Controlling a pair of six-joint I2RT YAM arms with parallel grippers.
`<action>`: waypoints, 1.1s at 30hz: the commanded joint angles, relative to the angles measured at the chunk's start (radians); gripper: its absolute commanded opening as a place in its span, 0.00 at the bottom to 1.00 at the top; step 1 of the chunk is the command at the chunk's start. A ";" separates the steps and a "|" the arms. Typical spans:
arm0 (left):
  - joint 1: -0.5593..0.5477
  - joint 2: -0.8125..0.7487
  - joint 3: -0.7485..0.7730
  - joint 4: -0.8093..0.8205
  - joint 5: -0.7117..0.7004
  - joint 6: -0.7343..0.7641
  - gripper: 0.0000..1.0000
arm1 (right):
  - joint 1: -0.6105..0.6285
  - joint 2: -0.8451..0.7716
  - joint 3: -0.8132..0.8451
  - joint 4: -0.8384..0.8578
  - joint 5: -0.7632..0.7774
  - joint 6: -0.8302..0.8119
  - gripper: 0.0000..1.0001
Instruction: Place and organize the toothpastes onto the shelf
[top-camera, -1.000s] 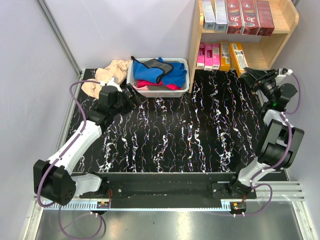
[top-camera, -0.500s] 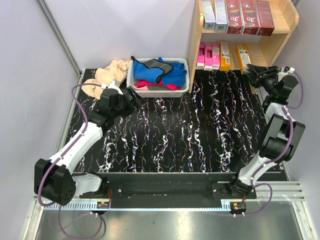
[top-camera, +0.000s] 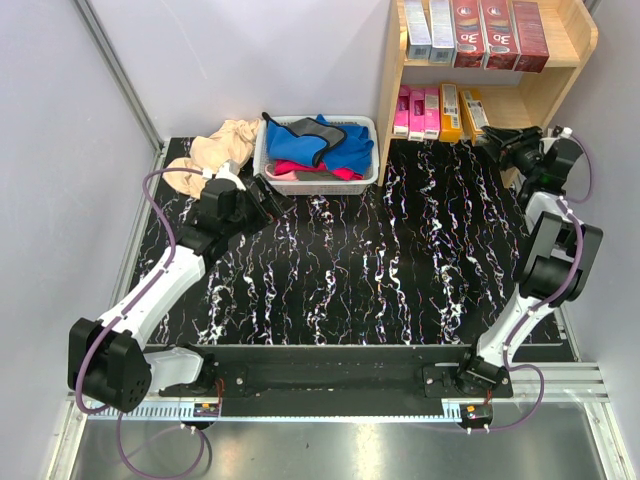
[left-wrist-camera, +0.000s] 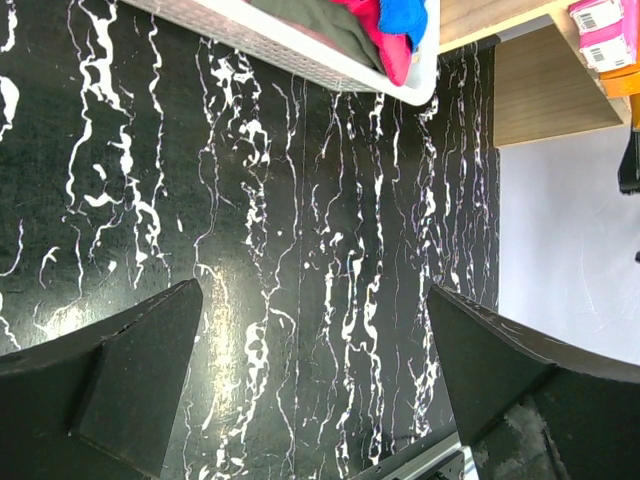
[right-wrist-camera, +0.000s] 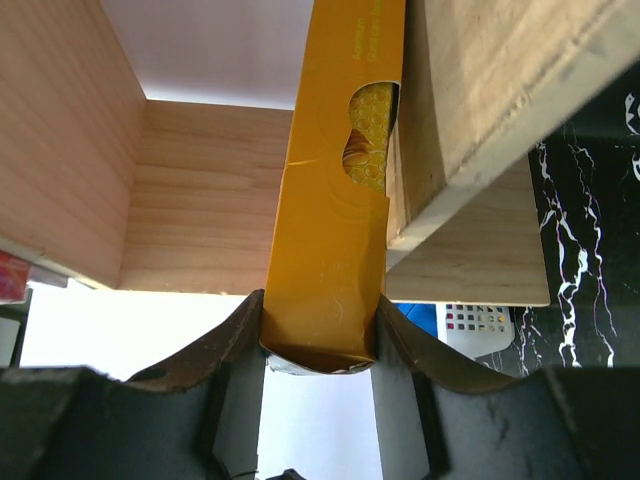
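Observation:
The light wood shelf (top-camera: 530, 100) stands at the far right. Its upper tier holds two silver-grey boxes (top-camera: 430, 28) and three dark red boxes (top-camera: 498, 30). The lower tier holds three pink boxes (top-camera: 417, 110) and an orange-yellow box (top-camera: 450, 110). My right gripper (top-camera: 497, 140) is shut on a second orange-yellow toothpaste box (top-camera: 474, 112), which lies in the lower tier beside the first. In the right wrist view the gripper (right-wrist-camera: 320, 335) pinches the box's (right-wrist-camera: 335, 200) near end inside the wooden shelf (right-wrist-camera: 200, 190). My left gripper (top-camera: 270, 190) is open and empty over the table, as the left wrist view (left-wrist-camera: 315, 340) also shows.
A white basket (top-camera: 268, 160) full of coloured cloths sits left of the shelf, also in the left wrist view (left-wrist-camera: 300, 60). A beige cloth (top-camera: 220, 145) lies at the far left. Walls stand close behind and to the right.
My right gripper has pushed the orange-yellow box from the shelf's front edge deeper into the lower tier, moving it closer to the other orange box. The left arm shifted slightly.

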 joint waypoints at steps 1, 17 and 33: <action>0.004 -0.037 -0.015 0.056 0.014 -0.002 0.99 | 0.030 0.058 0.071 -0.046 0.015 -0.031 0.39; 0.004 -0.037 -0.012 0.053 0.024 0.002 0.99 | 0.099 0.184 0.166 -0.155 0.035 -0.072 0.54; 0.004 -0.042 -0.007 0.041 0.031 0.011 0.99 | 0.098 0.016 0.057 -0.118 0.078 -0.129 1.00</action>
